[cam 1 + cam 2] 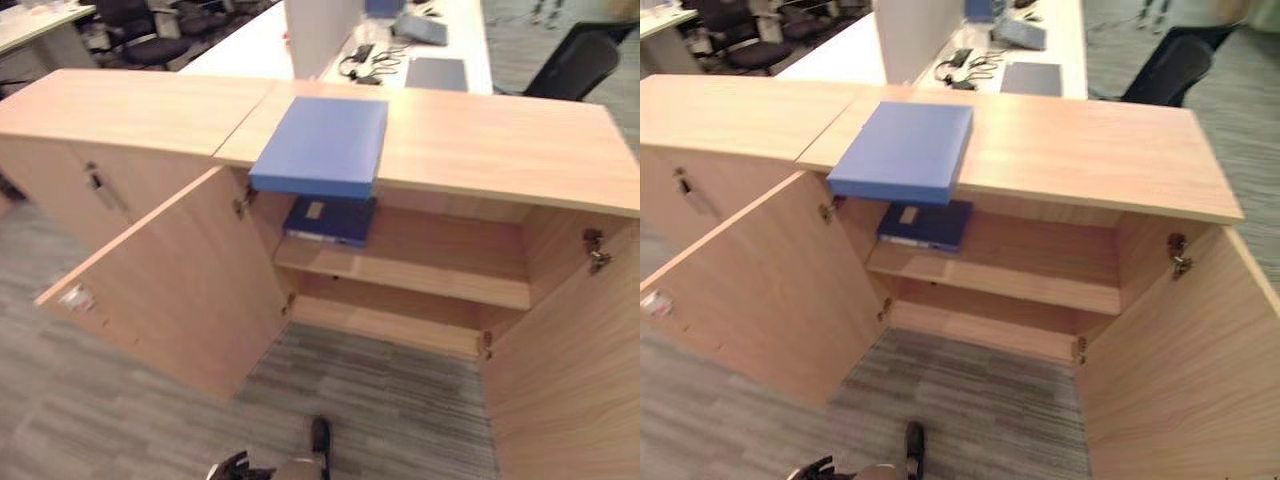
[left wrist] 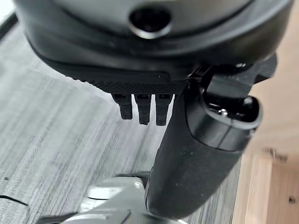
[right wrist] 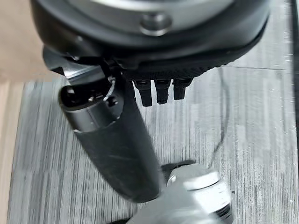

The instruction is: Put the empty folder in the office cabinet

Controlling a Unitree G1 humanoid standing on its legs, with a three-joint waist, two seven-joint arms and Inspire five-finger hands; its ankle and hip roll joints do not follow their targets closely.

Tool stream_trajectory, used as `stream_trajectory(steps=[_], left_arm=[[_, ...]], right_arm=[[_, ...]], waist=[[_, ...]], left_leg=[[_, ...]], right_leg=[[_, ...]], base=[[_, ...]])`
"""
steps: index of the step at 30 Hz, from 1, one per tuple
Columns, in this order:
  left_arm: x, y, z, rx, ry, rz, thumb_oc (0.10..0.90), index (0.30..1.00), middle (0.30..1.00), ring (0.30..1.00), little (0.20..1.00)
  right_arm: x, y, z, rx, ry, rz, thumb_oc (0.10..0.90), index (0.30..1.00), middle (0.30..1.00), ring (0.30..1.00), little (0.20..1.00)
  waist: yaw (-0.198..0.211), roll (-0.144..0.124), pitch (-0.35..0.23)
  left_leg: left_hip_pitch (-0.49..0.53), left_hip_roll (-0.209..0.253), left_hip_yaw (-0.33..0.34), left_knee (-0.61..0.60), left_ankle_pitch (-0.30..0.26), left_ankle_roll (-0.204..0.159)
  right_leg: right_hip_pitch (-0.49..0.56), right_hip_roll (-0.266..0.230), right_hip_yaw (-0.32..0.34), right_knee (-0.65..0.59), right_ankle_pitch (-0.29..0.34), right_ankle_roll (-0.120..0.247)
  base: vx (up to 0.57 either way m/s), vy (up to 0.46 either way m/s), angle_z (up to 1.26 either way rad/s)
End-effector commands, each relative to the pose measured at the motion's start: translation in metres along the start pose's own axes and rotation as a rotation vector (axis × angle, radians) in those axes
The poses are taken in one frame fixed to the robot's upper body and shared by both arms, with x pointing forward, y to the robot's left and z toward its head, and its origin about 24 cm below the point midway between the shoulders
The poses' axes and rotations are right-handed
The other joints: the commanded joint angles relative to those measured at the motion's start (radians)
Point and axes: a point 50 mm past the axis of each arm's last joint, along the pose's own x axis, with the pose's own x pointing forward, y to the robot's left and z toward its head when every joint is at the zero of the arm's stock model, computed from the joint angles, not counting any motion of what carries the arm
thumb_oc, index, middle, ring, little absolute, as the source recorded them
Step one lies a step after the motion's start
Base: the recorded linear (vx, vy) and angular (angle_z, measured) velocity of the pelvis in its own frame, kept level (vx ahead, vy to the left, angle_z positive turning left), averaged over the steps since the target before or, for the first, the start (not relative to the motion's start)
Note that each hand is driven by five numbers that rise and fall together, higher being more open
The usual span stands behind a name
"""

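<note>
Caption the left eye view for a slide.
Light blue folder overhanging the open cabinet's top, a dark blue folder already on the upper shelf.

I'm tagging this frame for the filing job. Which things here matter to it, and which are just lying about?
Part of the job:
light blue box folder lying on the cabinet top
open wooden office cabinet, both doors swung out
left hand and right hand, both empty

Just lying about:
dark blue folder already on the upper shelf
black office chair

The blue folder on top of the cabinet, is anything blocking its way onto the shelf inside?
Both doors stand open, so the front is clear. A darker folder already lies on the upper shelf, right beneath the blue folder. The rest of that shelf, to its right, looks free.
</note>
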Motion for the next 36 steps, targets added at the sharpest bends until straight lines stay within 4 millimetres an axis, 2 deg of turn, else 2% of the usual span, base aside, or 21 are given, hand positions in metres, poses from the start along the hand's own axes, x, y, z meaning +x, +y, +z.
stream_trajectory(steps=[1, 5, 6, 8, 10, 11, 13, 14, 15, 17, 19, 20, 21, 22, 24, 26, 29, 30, 32, 33, 36], left_arm=[[0.002, -0.01, 0.021, -0.026, -0.08, -0.043, 0.8, 0.9, 0.9, 0.9, 0.9], [0.001, -0.018, 0.029, -0.052, -0.105, -0.109, 0.8, 0.9, 0.9, 0.9, 0.9], [0.0, -0.026, 0.039, -0.064, -0.159, -0.186, 0.8, 0.9, 0.9, 0.9, 0.9], [-0.002, -0.026, 0.045, -0.068, -0.188, -0.209, 0.8, 0.9, 0.9, 0.9, 0.9], [-0.007, -0.029, 0.069, -0.081, -0.301, -0.282, 0.8, 0.9, 0.9, 0.9, 0.9], [-0.019, -0.031, 0.093, -0.09, -0.427, -0.359, 0.8, 0.9, 0.9, 0.9, 0.9], [-0.024, -0.03, 0.102, -0.089, -0.467, -0.379, 0.8, 0.9, 0.9, 0.9, 0.9], [-0.03, -0.029, 0.114, -0.096, -0.525, -0.393, 0.8, 0.9, 0.9, 0.9, 0.9], [-0.039, -0.028, 0.131, -0.069, -0.597, -0.406, 0.8, 0.9, 0.9, 0.9, 0.9], [-0.049, -0.022, 0.147, -0.05, -0.669, -0.391, 0.8, 0.9, 0.9, 0.9, 0.9], [-0.049, -0.021, 0.146, -0.05, -0.669, -0.39, 0.8, 0.9, 0.9, 0.9, 0.9], [-0.048, -0.039, 0.143, 0.01, -0.642, -0.432, 0.8, 0.9, 0.9, 0.9, 0.9], [-0.056, -0.036, 0.153, -0.037, -0.694, -0.427, 0.8, 0.9, 0.9, 0.9, 0.9], [-0.078, -0.027, 0.178, -0.094, -0.842, -0.421, 0.8, 0.9, 0.9, 0.9, 0.9], [-0.094, -0.021, 0.194, -0.132, -0.956, -0.391, 0.8, 0.9, 0.9, 0.9, 0.9], [-0.121, -0.01, 0.211, -0.17, -1.119, -0.348, 0.8, 0.9, 0.9, 0.9, 0.9], [-0.139, 0.002, 0.22, -0.194, -1.228, -0.296, 0.8, 0.9, 0.9, 0.9, 0.9], [-0.146, 0.017, 0.226, -0.179, -1.279, -0.188, 0.8, 0.9, 0.9, 0.9, 0.9], [-0.148, 0.022, 0.226, -0.167, -1.286, -0.149, 0.8, 0.9, 0.9, 0.9, 0.9], [-0.149, 0.03, 0.228, -0.154, -1.294, -0.081, 0.8, 0.9, 0.9, 0.9, 0.9], [-0.155, 0.04, 0.231, -0.155, -1.327, -0.001, 0.8, 0.9, 0.9, 0.9, 0.9]], right_arm=[[-0.001, -0.008, 0.014, -0.003, -0.05, -0.009, 0.8, 0.9, 0.9, 0.9, 0.9], [-0.001, -0.003, 0.027, -0.033, -0.095, 0.012, 0.8, 0.9, 0.9, 0.9, 0.9], [-0.003, 0.0, 0.044, -0.055, -0.16, 0.033, 0.8, 0.9, 0.9, 0.9, 0.9], [-0.004, 0.0, 0.052, -0.052, -0.188, 0.04, 0.8, 0.9, 0.9, 0.9, 0.9], [-0.006, -0.006, 0.063, -0.036, -0.224, 0.041, 0.8, 0.9, 0.9, 0.9, 0.9], [-0.007, -0.013, 0.068, -0.028, -0.242, 0.031, 0.8, 0.9, 0.9, 0.9, 0.9], [-0.008, -0.017, 0.071, -0.014, -0.251, 0.024, 0.8, 0.9, 0.9, 0.9, 0.9], [-0.01, -0.021, 0.077, 0.007, -0.266, 0.016, 0.8, 0.9, 0.9, 0.9, 0.9], [-0.012, -0.022, 0.088, 0.022, -0.297, 0.013, 0.8, 0.9, 0.9, 0.9, 0.9], [-0.016, -0.016, 0.102, 0.021, -0.343, 0.032, 0.8, 0.9, 0.9, 0.9, 0.9], [-0.016, -0.016, 0.102, 0.021, -0.343, 0.032, 0.8, 0.9, 0.9, 0.9, 0.9], [-0.029, 0.014, 0.153, 0.028, -0.46, 0.077, 0.8, 0.9, 0.9, 0.9, 0.9], [-0.022, 0.014, 0.133, 0.039, -0.404, 0.089, 0.8, 0.9, 0.9, 0.9, 0.9], [-0.018, 0.012, 0.115, 0.032, -0.392, 0.106, 0.8, 0.9, 0.9, 0.9, 0.9], [-0.014, 0.028, 0.101, 0.094, -0.359, 0.171, 0.8, 0.9, 0.9, 0.9, 0.9], [-0.015, 0.024, 0.103, 0.01, -0.388, 0.108, 0.8, 0.9, 0.9, 0.9, 0.9], [-0.016, 0.027, 0.099, -0.023, -0.4, 0.107, 0.8, 0.9, 0.9, 0.9, 0.9], [-0.012, 0.027, 0.083, -0.031, -0.359, 0.116, 0.8, 0.9, 0.9, 0.9, 0.9], [-0.01, 0.026, 0.074, -0.037, -0.333, 0.116, 0.8, 0.9, 0.9, 0.9, 0.9], [-0.007, 0.025, 0.06, -0.03, -0.278, 0.124, 0.8, 0.9, 0.9, 0.9, 0.9], [-0.005, 0.024, 0.051, -0.001, -0.245, 0.125, 0.8, 0.9, 0.9, 0.9, 0.9]], waist=[[0.033, 0.017, -0.064], [0.021, 0.032, -0.081], [0.009, 0.044, -0.083], [0.005, 0.048, -0.083], [-0.003, 0.059, -0.08], [-0.004, 0.068, -0.079], [-0.006, 0.073, -0.073], [-0.009, 0.076, -0.062], [-0.013, 0.089, -0.038], [-0.009, 0.108, -0.02], [-0.013, 0.108, -0.018], [0.008, 0.118, -0.02], [0.002, 0.114, -0.012], [-0.012, 0.096, 0.003], [-0.003, 0.089, 0.003], [0.007, 0.076, -0.012], [0.012, 0.061, -0.025], [0.012, 0.051, -0.036], [0.012, 0.045, -0.04], [0.016, 0.038, -0.051], [0.019, 0.029, -0.056]], left_leg=[[-0.039, 0.009, 0.04, 0.046, -0.08, -0.082], [0.003, -0.013, 0.068, 0.015, -0.11, -0.061], [0.017, -0.025, 0.078, 0.011, -0.126, -0.049], [0.025, -0.028, 0.081, 0.008, -0.132, -0.046], [0.037, -0.04, 0.083, 0.008, -0.144, -0.037], [0.051, -0.05, 0.078, 0.012, -0.157, -0.027], [0.059, -0.052, 0.076, 0.015, -0.162, -0.021], [0.067, -0.056, 0.074, 0.02, -0.168, -0.013], [0.08, -0.048, 0.072, 0.03, -0.175, -0.003], [0.102, -0.022, 0.089, 0.045, -0.193, -0.006], [0.104, -0.022, 0.085, 0.045, -0.194, -0.007], [0.115, -0.02, 0.07, 0.045, -0.196, -0.011], [0.114, -0.023, 0.059, 0.049, -0.194, -0.014], [0.119, -0.033, 0.038, 0.054, -0.199, -0.02], [0.131, -0.04, 0.045, 0.042, -0.202, -0.027], [0.139, -0.042, 0.047, 0.011, -0.191, -0.04], [0.14, -0.038, 0.042, 0.002, -0.191, -0.049], [0.15, -0.035, 0.035, -0.001, -0.195, -0.054], [0.159, -0.033, 0.034, -0.002, -0.199, -0.057], [0.167, -0.03, 0.028, -0.003, -0.202, -0.062], [0.175, -0.026, 0.017, -0.003, -0.206, -0.066]], right_leg=[[-0.111, -0.105, -0.061, 0.049, 0.036, 0.08], [-0.135, -0.13, -0.049, 0.091, 0.046, 0.113], [-0.151, -0.144, -0.043, 0.124, 0.06, 0.13], [-0.161, -0.149, -0.039, 0.147, 0.066, 0.136], [-0.18, -0.161, -0.039, 0.189, 0.087, 0.152], [-0.206, -0.178, -0.049, 0.258, 0.116, 0.164], [-0.23, -0.185, -0.055, 0.315, 0.141, 0.169], [-0.251, -0.193, -0.058, 0.373, 0.182, 0.174], [-0.301, -0.195, -0.08, 0.474, 0.21, 0.159], [-0.365, -0.224, -0.187, 0.476, 0.135, 0.128], [-0.361, -0.225, -0.191, 0.476, 0.133, 0.128], [-0.362, -0.218, -0.223, 0.409, 0.087, 0.112], [-0.376, -0.206, -0.221, 0.357, 0.091, 0.112], [-0.374, -0.181, -0.191, 0.226, 0.11, 0.125], [-0.328, -0.186, -0.21, 0.137, 0.122, 0.137], [-0.278, -0.179, -0.232, 0.076, 0.126, 0.136], [-0.253, -0.164, -0.226, 0.034, 0.139, 0.132], [-0.228, -0.153, -0.228, 0.006, 0.143, 0.127], [-0.21, -0.149, -0.231, -0.01, 0.144, 0.125], [-0.187, -0.141, -0.233, -0.025, 0.139, 0.119], [-0.17, -0.134, -0.238, -0.038, 0.133, 0.112]], base=[[0.14, 0.138, -0.58], [0.13, 0.157, -0.39], [0.15, 0.214, -0.09], [0.09, 0.127, -0.24], [0.08, 0.136, -0.3], [0.1, 0.162, -0.23], [0.05, 0.099, -0.04], [0.0, 0.088, 0.16], [0.01, 0.122, 0.17], [0.03, 0.058, 0.03], [0.04, -0.011, -0.05], [0.05, -0.042, -0.11], [0.07, -0.123, -0.05], [0.04, -0.125, 0.29], [0.04, -0.095, 0.71], [0.03, -0.087, 0.31], [0.03, -0.078, -0.06], [0.08, -0.13, 0.07], [0.08, -0.092, 0.02], [0.06, -0.06, -0.04], [0.06, -0.08, 0.02]])
